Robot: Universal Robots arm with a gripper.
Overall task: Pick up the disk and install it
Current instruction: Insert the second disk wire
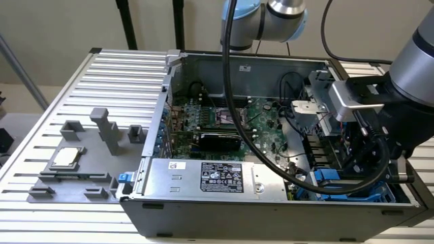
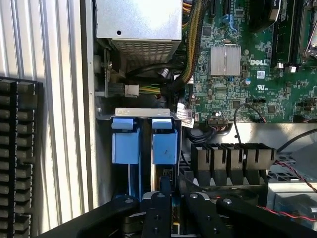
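— Where the exterior view is taken first, what is seen?
— An open computer case (image 1: 237, 66) is seen on the slatted counter (image 1: 115, 66), with the arm (image 1: 413, 66) lowered into its corner at the exterior view's right. Blue carriers (image 1: 328, 177) are glimpsed there beneath black cables. A small silver chip (image 1: 68, 156) is laid on a grey fixture outside the case.
— And what is added by the wrist view?
— The drive bay is shown from above. The disk (image 2: 164, 144) is stood on edge in the slot nearer the motherboard (image 2: 247, 64), just beside a second blue carrier (image 2: 125, 144). The gripper (image 2: 171, 192) is set directly over it; its fingers (image 2: 158, 213) are drawn close together on the disk's upper edge.
— Is that grip visible from outside?
— It cannot be told; the bay is masked by the arm.
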